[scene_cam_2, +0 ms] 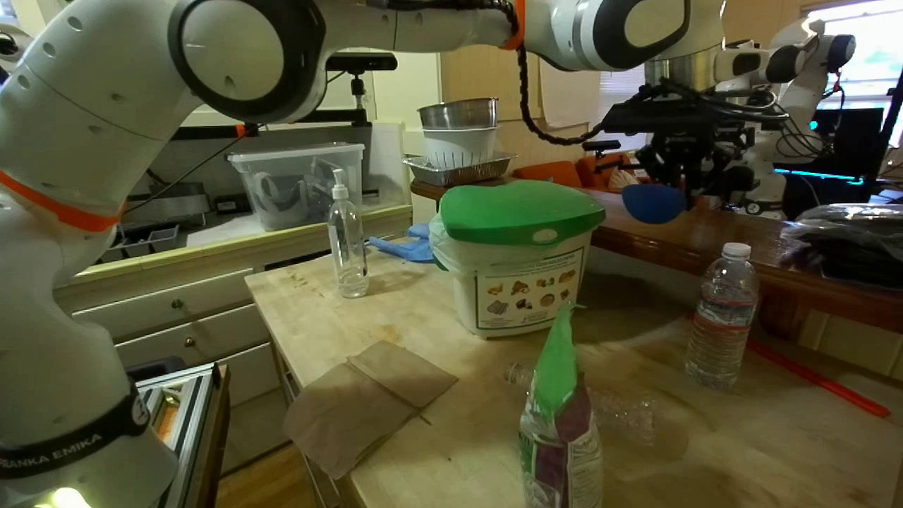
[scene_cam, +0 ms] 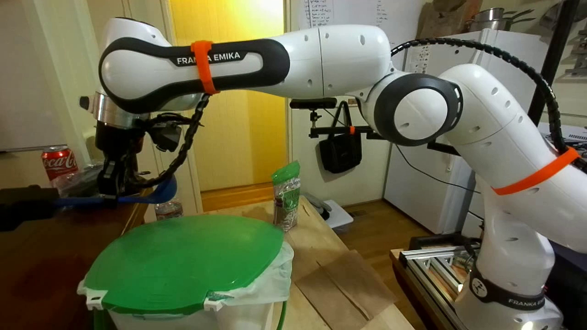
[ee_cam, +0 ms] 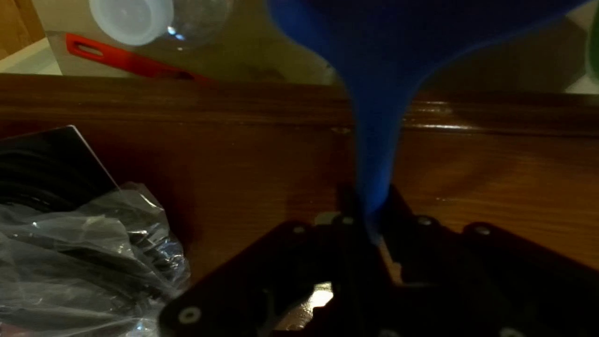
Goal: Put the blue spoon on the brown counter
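Observation:
The blue spoon has a wide bowl and a thin shaft; it shows in both exterior views and in the wrist view. My gripper is shut on the shaft, which sits between its fingers in the wrist view. The spoon is held roughly level in the air. The brown counter lies beneath the gripper and fills the middle of the wrist view. The bowl reaches past the counter's straight edge. A dark, blurred shape at the shaft's far end may be its handle.
A bin with a green lid stands beside the counter. A clear bag with a black item lies on the counter, near a cola can. A water bottle and a red handle are on the pale table.

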{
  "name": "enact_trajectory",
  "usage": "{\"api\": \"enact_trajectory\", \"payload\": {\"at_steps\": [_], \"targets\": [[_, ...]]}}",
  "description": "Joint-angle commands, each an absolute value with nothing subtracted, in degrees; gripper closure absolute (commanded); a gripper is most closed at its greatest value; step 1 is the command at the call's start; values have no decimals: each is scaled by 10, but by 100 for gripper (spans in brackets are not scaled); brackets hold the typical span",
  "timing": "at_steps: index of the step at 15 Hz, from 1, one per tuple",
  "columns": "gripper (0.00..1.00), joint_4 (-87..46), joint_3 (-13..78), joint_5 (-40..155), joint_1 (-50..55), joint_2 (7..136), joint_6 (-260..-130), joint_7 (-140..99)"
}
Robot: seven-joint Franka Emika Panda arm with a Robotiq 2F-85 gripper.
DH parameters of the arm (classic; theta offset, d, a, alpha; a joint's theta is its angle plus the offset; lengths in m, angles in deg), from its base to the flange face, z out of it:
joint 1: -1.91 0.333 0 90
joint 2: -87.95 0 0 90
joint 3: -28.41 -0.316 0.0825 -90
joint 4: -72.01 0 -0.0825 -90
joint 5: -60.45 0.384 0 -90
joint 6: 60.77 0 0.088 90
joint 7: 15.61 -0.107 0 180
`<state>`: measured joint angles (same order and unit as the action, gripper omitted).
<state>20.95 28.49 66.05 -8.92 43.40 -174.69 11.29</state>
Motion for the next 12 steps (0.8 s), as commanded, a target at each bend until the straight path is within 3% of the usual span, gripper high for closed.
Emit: {"api": "enact_trajectory", "payload": {"at_steps": [1, 2, 3, 12], "targets": [[83, 214, 284, 661, -90, 430, -1747, 113], [83, 218, 284, 661, -90, 428, -1747, 113], [96, 231, 283, 664, -96, 415, -1742, 115], [96, 334, 241, 676, -121, 326, -1674, 153]]}}
